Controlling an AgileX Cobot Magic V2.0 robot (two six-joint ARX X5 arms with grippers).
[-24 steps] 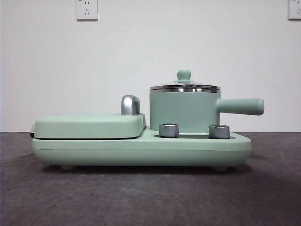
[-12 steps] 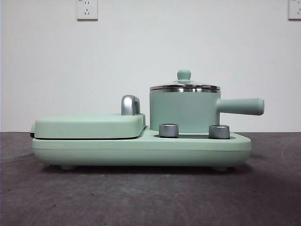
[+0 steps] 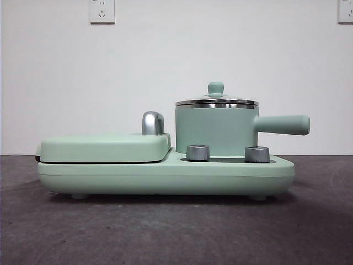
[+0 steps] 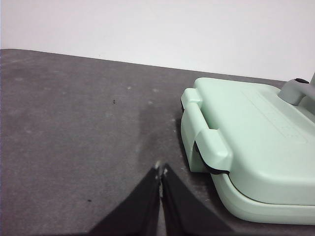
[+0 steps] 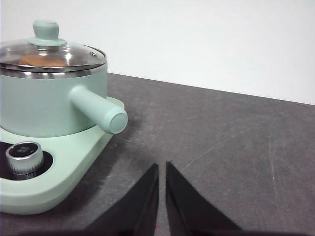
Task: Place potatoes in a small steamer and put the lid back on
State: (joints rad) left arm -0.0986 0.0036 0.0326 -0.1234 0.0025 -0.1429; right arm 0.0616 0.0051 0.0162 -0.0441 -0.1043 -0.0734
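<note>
The potato (image 5: 43, 60) is being held inside the pot (image 3: 216, 131), seen through the lid (image 3: 216, 101) seated on the pot's rim. The left gripper (image 4: 161, 171) is being kept closed beside the griddle (image 4: 256, 147), well away from the pot. The right gripper (image 5: 162, 167) is being kept nearly closed, off the pot's handle end.
</note>
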